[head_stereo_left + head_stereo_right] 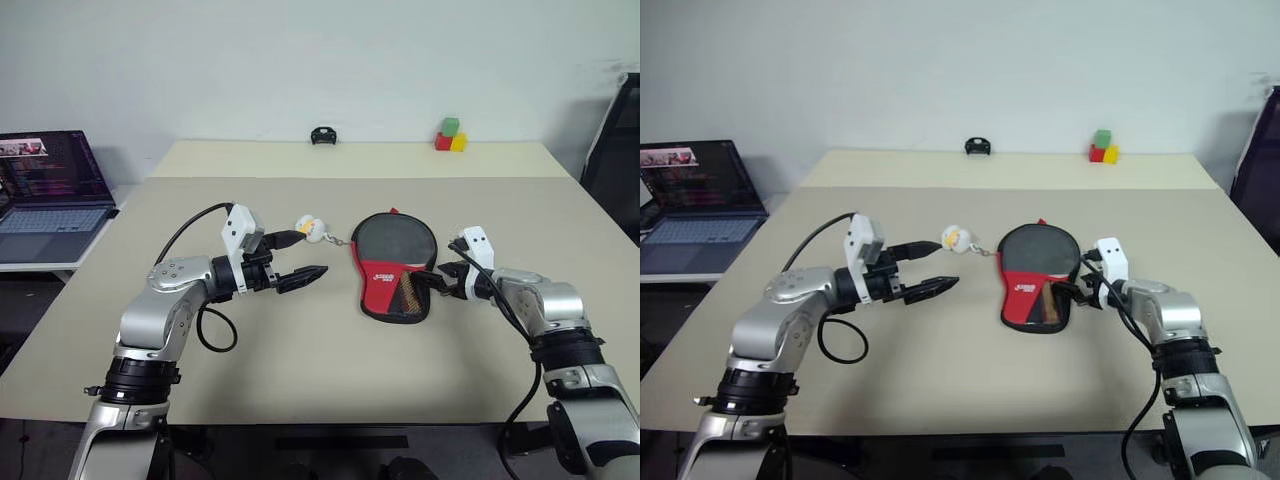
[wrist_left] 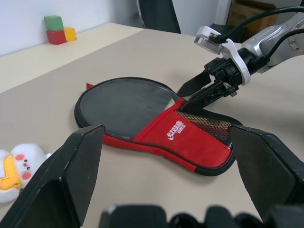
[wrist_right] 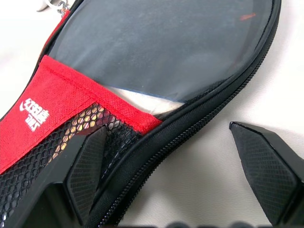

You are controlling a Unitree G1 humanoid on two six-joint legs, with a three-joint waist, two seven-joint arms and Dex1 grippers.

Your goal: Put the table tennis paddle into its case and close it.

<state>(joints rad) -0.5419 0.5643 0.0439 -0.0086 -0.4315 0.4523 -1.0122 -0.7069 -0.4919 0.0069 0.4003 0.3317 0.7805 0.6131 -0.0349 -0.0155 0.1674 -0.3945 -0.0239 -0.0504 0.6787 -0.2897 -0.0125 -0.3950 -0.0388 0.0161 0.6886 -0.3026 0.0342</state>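
My right gripper (image 1: 440, 281) stands released, fingers spread. One finger (image 3: 88, 168) rests over the mesh pocket edge of the paddle-shaped black fabric case (image 1: 392, 296) with its red logo panel; the other lies on the beige table (image 1: 300, 370) just outside the zip rim. Nothing is grasped.

The table tennis paddle (image 2: 126, 104), with its round black rubber face, lies directly ahead of those fingers, inside the case. Its face is behind a clear window, and the red panel covers the handle end. The case is closed.

My left gripper (image 1: 300, 277) is likewise released and holds nothing. It hovers above the table, well apart from the case, pointing toward it. A small white-yellow plush charm (image 1: 310, 229) lies just beyond its fingertips, tethered to the case.
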